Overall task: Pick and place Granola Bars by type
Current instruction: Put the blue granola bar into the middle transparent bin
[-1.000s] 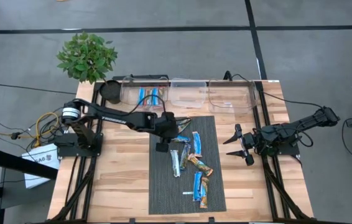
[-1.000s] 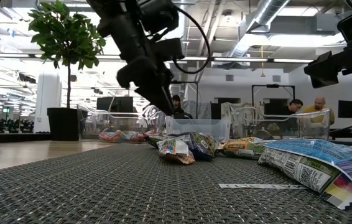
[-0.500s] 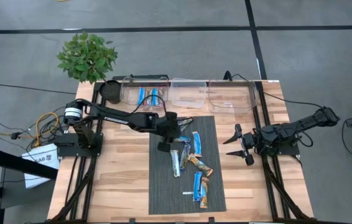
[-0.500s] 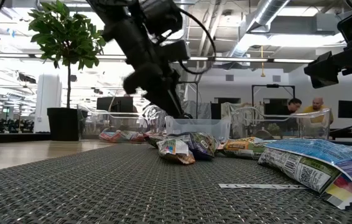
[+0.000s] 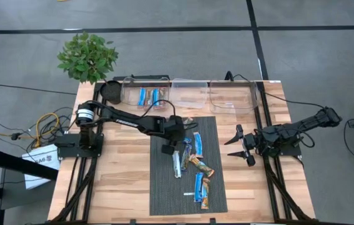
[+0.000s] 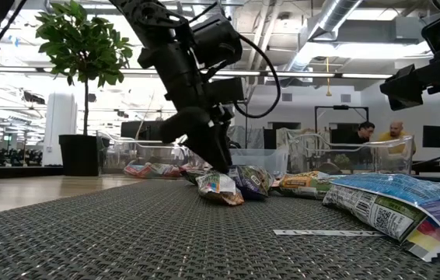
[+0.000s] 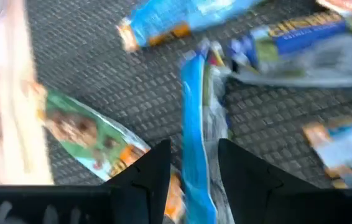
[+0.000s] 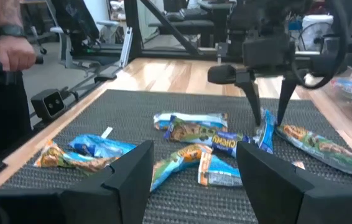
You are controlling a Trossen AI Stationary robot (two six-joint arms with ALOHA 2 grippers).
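Since a second ago we see the left end effector [image 5: 170,148] shift right and drop lower onto the bar pile on the dark mat [image 5: 161,187]; right arm unchanged.

Left end effector now sits at the far-left part of the pile, fingers [image 7: 145,177] apart, straddling a blue bar [image 7: 196,149] standing on edge between them. We can't tell whether the fingers touch the wrapper yet. In the right wrist view the same fingers point down at that bar [image 8: 267,129]. A green-and-orange bar [image 7: 86,137] lies just beside it toward the mat's edge.

Granola Bars [image 5: 192,164] are scattered over the middle of the mat: blue, orange-brown and silvery wrappers, some overlapping. Two blue bars [image 5: 148,97] already lie in the left clear bin [image 5: 127,94] at the far edge of the bench [image 5: 121,181]. The middle bin [image 5: 191,94] and right bin [image 5: 233,95] stand in the same row.

Right end effector [image 5: 239,145] waits off the mat on the right, fingers apart, holding nothing.

A potted plant [image 5: 87,57] stands off the far-left corner. People [image 6: 382,134] sit in the room behind.
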